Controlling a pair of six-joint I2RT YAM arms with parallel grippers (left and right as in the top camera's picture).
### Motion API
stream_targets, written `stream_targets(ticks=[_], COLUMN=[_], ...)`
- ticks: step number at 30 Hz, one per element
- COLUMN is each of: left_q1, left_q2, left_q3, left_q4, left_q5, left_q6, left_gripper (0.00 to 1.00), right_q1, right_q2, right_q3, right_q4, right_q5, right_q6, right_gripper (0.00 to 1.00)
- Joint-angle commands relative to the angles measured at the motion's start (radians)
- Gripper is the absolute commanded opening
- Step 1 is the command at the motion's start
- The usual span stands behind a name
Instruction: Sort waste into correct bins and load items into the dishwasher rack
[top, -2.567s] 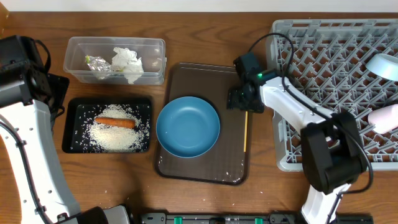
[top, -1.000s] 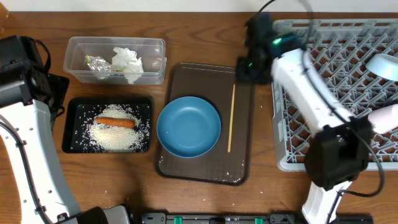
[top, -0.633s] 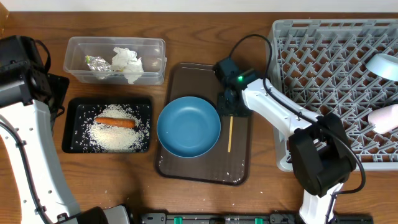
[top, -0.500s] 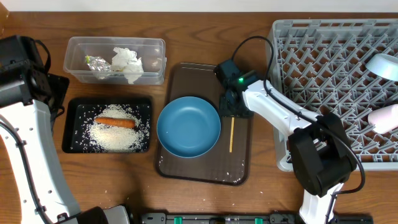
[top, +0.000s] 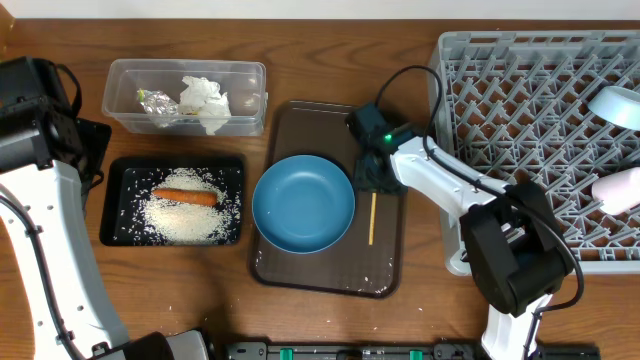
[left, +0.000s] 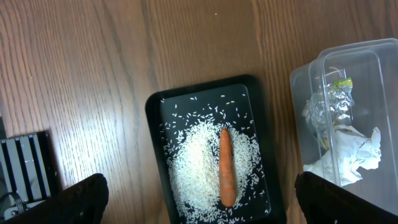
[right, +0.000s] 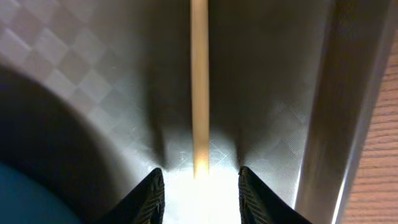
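My right gripper (top: 372, 178) is low over the brown serving tray, at the upper end of a wooden chopstick (top: 372, 218). In the right wrist view the chopstick (right: 199, 87) ends between the fingertips (right: 152, 193), which stand apart from it on both sides, so my right gripper (right: 200, 186) is open. The dark-blue bowl (top: 303, 203) sits just to its left. My left gripper (left: 199, 202) hangs wide open and empty above the black tray (left: 155, 106), which holds rice and the carrot (left: 227, 168). The clear tub (top: 125, 75) holds the napkin (top: 203, 100) and wrapper (top: 155, 102).
The grey dishwasher rack (top: 540, 140) fills the right side, with a light-blue bowl (top: 618, 105) and a white cup (top: 620, 190) at its right edge. The brown serving tray (top: 330, 272) has a few rice grains (top: 375, 282) near its front corner.
My right gripper has come down to the chopstick's upper end on the brown tray, and its jaws have narrowed. The left arm has not moved.
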Motion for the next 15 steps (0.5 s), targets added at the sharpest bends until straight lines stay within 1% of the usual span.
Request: stream_targets(ticks=[1,5,7,10,12,15], left_q1=[0.005,0.005,0.005,0.005,0.005,0.005], left_q2=[0.000,0.000,0.000,0.000,0.000,0.000], left_q3=[-0.008,-0.008,-0.008,-0.008,-0.008,-0.008], left_q4=[-0.003,-0.003,-0.003,-0.003,-0.003,-0.003], left_q5=[-0.005,-0.005,-0.005,-0.005,-0.005,-0.005], left_q6=[-0.013,-0.013,-0.013,-0.013,-0.013,-0.013], left_gripper=[0.98,0.98,0.98,0.98,0.98,0.98], right_q1=[0.005,0.010,0.010,0.010,0.010,0.010], right_q2=[0.009,0.027,0.055,0.076,0.077,0.077], right_q3=[-0.013,-0.014,-0.014,-0.014,-0.014,-0.008], right_q4=[0.011,0.025,0.027,0.027,0.028,0.027], right_q5=[0.019,0.026,0.025,0.026,0.030,0.036], right_q6=[0.021,0.021,0.021,0.021,0.021,0.021], right_gripper=[0.35,0.33,0.30,0.21,0.18,0.10])
